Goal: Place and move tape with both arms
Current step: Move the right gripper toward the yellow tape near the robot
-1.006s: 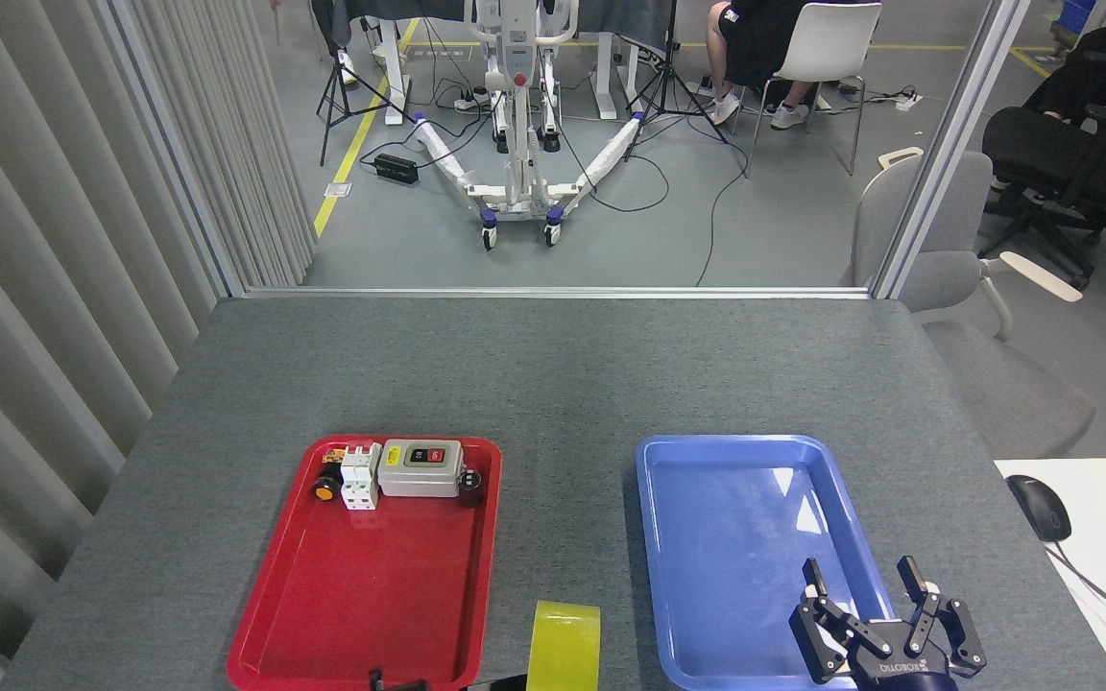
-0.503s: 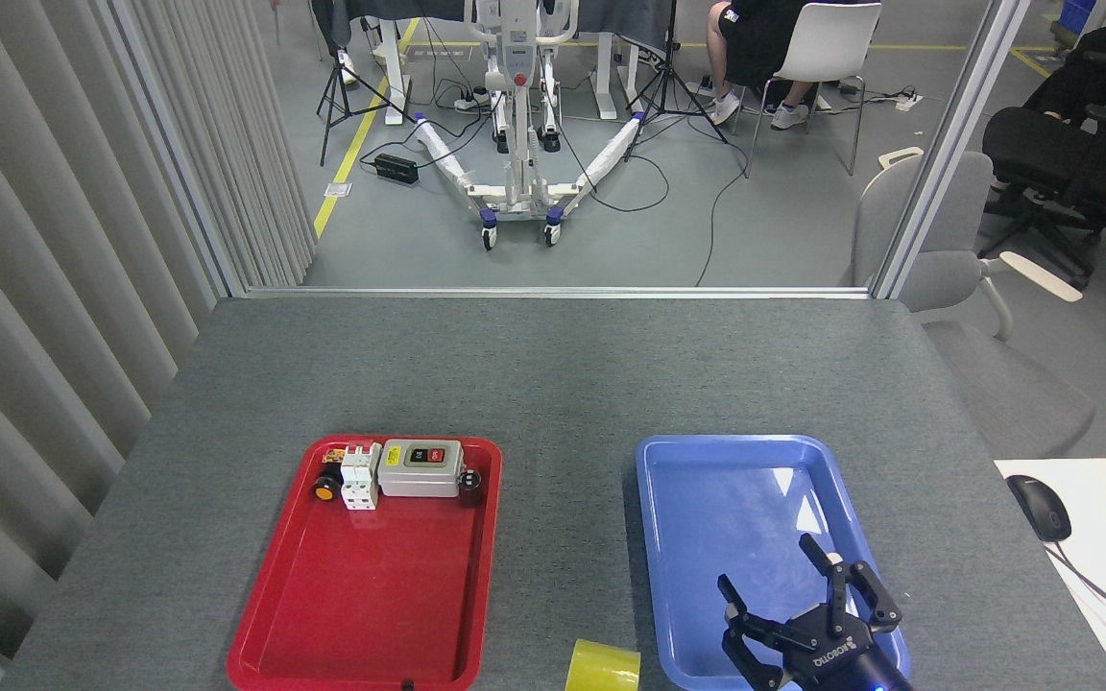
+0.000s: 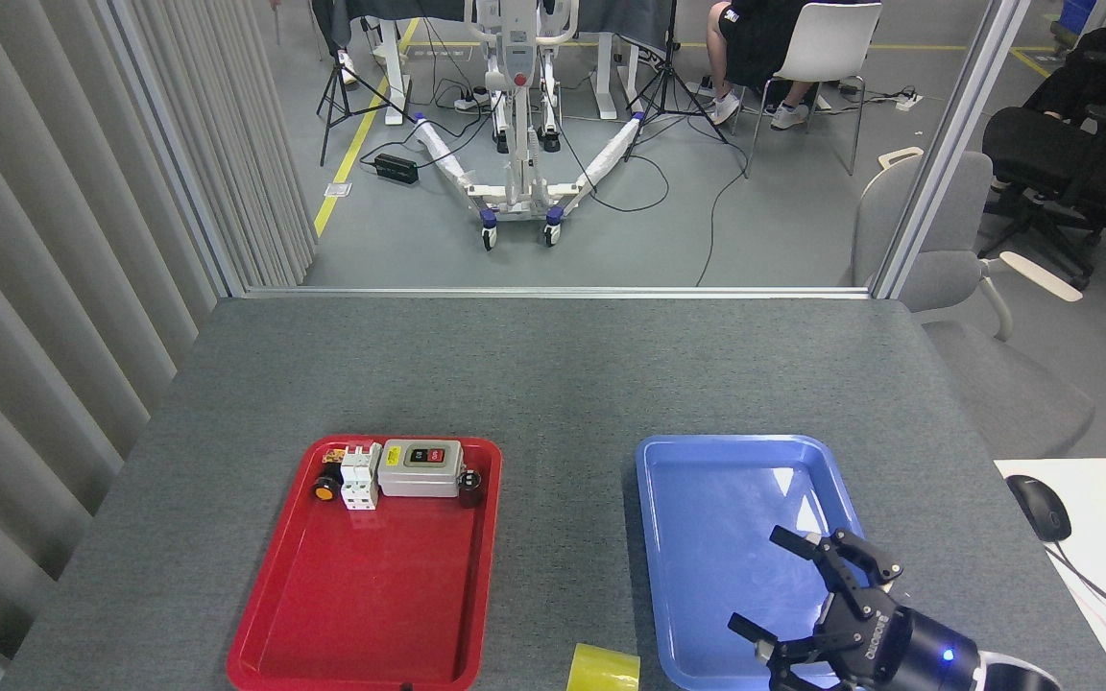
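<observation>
Only one readable text: white "ROBOTIQ" lettering on the black body of the right gripper (image 3: 766, 587), seen upside down and at an angle, just behind the fingers. The grey switch box (image 3: 420, 468) in the red tray (image 3: 361, 614) has a black and a red button with tiny white marks on them, too small to read. A small yellow label on the box's left edge is also illegible. The white breaker (image 3: 359, 476) beside it shows no legible print. Nothing else readable.
</observation>
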{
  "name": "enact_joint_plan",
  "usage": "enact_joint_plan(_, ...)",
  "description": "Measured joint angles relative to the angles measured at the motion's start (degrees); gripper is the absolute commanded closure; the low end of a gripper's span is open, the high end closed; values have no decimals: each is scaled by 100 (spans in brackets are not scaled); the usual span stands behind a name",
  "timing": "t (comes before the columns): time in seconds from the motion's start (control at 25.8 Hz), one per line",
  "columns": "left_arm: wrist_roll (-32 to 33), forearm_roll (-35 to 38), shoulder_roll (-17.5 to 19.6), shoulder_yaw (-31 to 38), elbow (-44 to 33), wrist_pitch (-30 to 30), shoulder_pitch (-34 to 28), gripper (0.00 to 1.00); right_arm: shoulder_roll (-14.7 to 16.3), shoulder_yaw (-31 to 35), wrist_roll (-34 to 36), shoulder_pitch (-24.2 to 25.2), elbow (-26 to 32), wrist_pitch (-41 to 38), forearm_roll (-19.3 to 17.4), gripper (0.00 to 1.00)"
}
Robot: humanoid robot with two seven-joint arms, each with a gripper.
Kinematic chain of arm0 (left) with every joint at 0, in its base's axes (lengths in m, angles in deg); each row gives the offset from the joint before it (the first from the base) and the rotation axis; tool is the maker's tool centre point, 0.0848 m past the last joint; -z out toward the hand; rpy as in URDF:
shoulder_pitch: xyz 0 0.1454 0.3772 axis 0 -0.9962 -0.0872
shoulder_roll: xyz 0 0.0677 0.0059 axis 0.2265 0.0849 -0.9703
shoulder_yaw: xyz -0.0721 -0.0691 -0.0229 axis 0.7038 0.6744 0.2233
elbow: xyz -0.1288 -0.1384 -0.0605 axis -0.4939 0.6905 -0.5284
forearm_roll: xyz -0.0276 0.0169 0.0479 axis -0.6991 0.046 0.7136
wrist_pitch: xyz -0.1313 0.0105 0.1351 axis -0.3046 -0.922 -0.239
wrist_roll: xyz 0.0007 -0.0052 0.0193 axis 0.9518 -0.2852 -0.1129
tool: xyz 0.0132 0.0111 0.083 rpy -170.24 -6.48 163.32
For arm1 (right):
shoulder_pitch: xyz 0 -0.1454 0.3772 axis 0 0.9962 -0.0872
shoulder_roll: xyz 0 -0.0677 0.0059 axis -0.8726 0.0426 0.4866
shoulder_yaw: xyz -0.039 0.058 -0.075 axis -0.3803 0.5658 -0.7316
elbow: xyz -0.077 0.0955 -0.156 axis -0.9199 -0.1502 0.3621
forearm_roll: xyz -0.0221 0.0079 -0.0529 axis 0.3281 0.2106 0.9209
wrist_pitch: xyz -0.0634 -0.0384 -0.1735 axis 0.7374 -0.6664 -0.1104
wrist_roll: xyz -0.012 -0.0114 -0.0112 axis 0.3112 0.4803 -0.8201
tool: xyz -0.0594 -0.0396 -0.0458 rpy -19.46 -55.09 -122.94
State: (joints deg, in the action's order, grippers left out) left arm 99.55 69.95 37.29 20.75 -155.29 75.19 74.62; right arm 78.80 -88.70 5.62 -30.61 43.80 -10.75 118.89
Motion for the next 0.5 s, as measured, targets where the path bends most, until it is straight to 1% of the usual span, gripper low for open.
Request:
enact_joint_plan(0.08, -2, 4, 5, 8, 2, 15, 0, 100, 213, -17, 10, -122, -6, -38, -224, 0)
enact_joint_plan(0.19, -3, 7, 9, 15, 1, 34, 0, 100, 345, -29, -3, -205, -11, -63, -412, 0)
enact_joint_plan(0.35, -3, 10, 18, 28, -2, 67, 0, 100, 362, -92, -292, -237, -16, -76, -480, 0)
enact_joint_plan(0.5, -3, 10, 19, 52, -3, 118, 0, 100, 292, -195, -512, -256, -24, -76, -454, 0)
